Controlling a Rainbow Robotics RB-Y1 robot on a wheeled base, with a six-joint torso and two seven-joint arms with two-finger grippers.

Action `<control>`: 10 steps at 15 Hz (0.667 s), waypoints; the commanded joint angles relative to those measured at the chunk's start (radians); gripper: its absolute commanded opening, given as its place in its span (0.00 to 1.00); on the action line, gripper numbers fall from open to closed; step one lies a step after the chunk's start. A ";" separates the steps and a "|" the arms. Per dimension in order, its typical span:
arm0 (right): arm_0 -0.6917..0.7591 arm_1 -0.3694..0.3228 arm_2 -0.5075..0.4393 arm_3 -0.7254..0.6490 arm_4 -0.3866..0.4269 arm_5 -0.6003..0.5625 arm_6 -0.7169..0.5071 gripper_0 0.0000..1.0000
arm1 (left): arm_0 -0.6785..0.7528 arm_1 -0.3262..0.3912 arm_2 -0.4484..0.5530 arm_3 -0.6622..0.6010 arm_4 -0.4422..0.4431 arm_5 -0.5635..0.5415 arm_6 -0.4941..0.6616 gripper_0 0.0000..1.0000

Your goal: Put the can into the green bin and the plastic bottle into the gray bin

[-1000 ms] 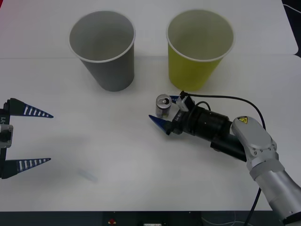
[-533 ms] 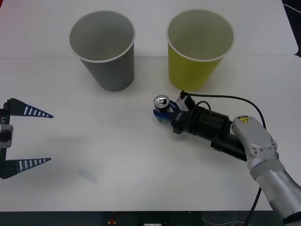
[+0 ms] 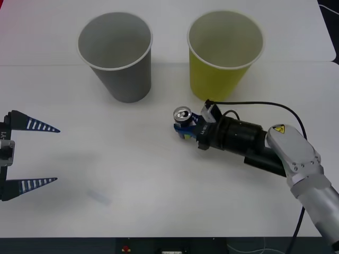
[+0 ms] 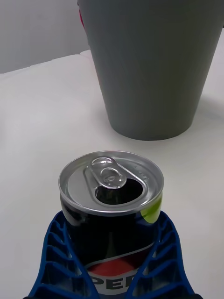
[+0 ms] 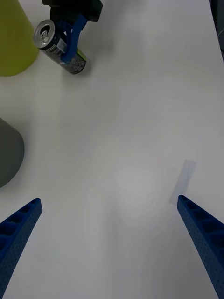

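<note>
The can (image 3: 183, 116), small and dark with a silver pull-tab top, is in front of the green bin (image 3: 225, 53). My right gripper (image 3: 184, 128) is shut on its lower body. Both blue fingers (image 4: 56, 261) hug the can (image 4: 112, 196) in the right wrist view, with the gray bin (image 4: 149, 70) rising behind it. I cannot tell whether the can touches the table. The gray bin (image 3: 115, 53) stands upright left of the green one. My left gripper (image 3: 29, 153) waits open at the left edge. The plastic bottle is out of view.
A small pale translucent strip (image 3: 98, 197) lies on the white table near the front left, also seen as a strip (image 5: 183, 180) in the left wrist view. The right arm's black cable (image 3: 254, 108) loops in front of the green bin.
The right gripper's fingers, open around the can one second ago, have closed on it. The right forearm has since shifted slightly right. The left arm has not moved.
</note>
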 commanded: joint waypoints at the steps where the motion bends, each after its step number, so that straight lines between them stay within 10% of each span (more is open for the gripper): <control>1: 0.015 -0.073 0.059 -0.097 0.000 0.024 -0.144 0.00 | 0.000 0.000 0.000 0.000 0.000 0.000 0.000 1.00; 10: 0.116 -0.397 0.154 -0.521 0.103 0.122 -0.828 0.00 | 0.000 0.000 0.000 0.000 0.000 0.000 0.000 1.00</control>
